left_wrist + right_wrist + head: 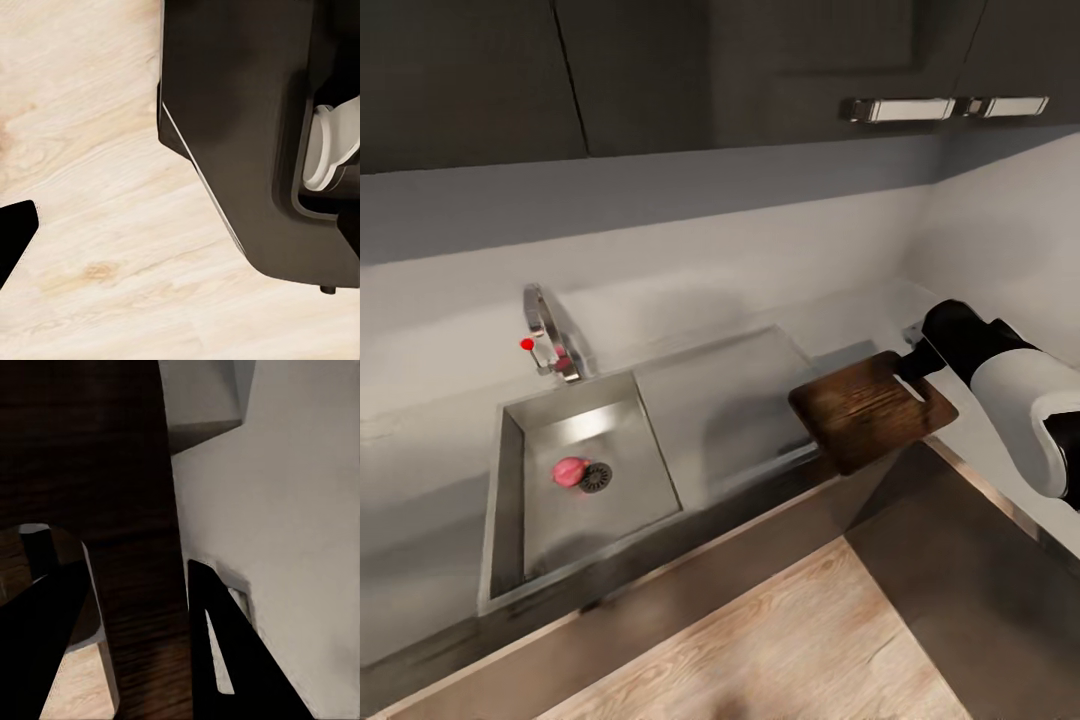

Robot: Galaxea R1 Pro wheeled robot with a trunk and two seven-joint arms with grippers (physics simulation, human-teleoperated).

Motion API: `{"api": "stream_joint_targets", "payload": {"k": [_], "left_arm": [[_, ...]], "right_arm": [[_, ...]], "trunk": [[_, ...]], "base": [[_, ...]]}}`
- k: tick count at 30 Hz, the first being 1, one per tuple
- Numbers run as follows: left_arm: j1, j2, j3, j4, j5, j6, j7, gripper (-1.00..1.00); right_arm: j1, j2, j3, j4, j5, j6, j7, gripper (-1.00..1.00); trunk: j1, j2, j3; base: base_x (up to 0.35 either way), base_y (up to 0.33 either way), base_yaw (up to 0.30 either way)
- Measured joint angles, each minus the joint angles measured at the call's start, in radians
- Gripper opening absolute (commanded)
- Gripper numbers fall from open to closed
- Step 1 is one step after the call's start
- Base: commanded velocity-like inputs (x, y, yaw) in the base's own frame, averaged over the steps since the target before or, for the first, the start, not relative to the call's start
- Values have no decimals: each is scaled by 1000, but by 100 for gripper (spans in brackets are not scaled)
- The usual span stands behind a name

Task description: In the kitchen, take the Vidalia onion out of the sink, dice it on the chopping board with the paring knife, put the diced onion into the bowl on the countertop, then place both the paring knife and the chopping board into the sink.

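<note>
Wood-plank floor (780, 650) filled the near edge of the head view, below the dark cabinet fronts. Above them ran the grey countertop (430, 560) with the sink (505, 500) set into it. A pinkish onion (568, 472) lay on the basin bottom, touching the round drain (597, 478). The tap (550, 335) with its red-tipped lever stood behind the basin. Further right, the right arm (1010, 390) held the board (870, 410) lifted and tilted, over the counter's front edge just beside the drainboard wing (730, 400); the right gripper (913, 362) met the board at its handle end.

Seen from the left wrist, pale floor (90, 187) lay beneath a dark part of the robot's body (240, 135), and one black fingertip (13, 240) showed at each side edge of the frame; that left gripper was wide.

From the right wrist, two black fingers (225, 652) clamped the board (97, 450), one passing through its slot handle, one against its outer edge, with grey counter (300, 510) alongside.
</note>
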Motion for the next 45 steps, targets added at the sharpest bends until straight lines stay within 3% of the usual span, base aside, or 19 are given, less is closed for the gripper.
{"api": "stream_joint_targets", "payload": {"k": [6, 14, 27, 45], "left_arm": [[0, 0, 0, 0, 0, 0, 0, 100], [0, 0, 0, 0, 0, 1, 0, 100], [0, 0, 0, 0, 0, 0, 0, 100], [0, 0, 0, 1, 0, 1, 0, 100]], "right_arm": [[0, 2, -2, -6, -3, 2, 2, -100], [0, 28, -5, -7, -5, 3, 3, -100], [0, 29, -5, -7, -2, 2, 5, -100], [0, 30, -6, -7, -4, 1, 6, -100]], "trunk": [[0, 0, 1], [0, 0, 1], [0, 0, 0], [0, 0, -18]], "base": [[-5, 300, 0], [0, 301, 0], [-62, 301, 9], [-95, 301, 188]]}}
